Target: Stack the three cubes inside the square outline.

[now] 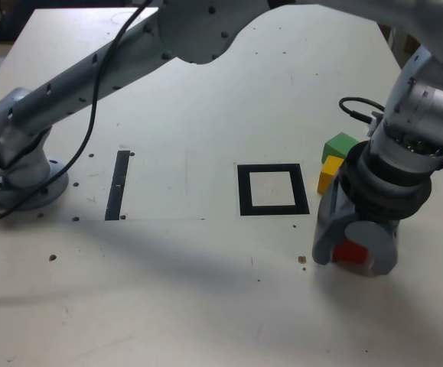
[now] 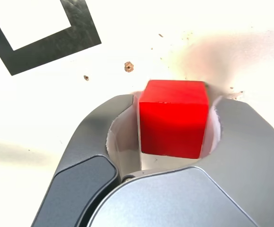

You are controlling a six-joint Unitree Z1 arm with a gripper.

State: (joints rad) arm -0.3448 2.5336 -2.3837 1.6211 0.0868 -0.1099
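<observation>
The gripper (image 2: 173, 124) has its jaws around the red cube (image 2: 174, 124), apparently gripping it, to the exterior view's right of the square outline (image 1: 273, 189) and nearer. Picking seems in hand; next, likely a lift and carry left.

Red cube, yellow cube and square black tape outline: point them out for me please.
Solid red cube (image 2: 173, 127): wrist view, on its broad side face.
Solid yellow cube (image 1: 328, 174): exterior view, on its visible side.
Square black tape outline (image 1: 275, 210): exterior view, on its lower strip.
</observation>
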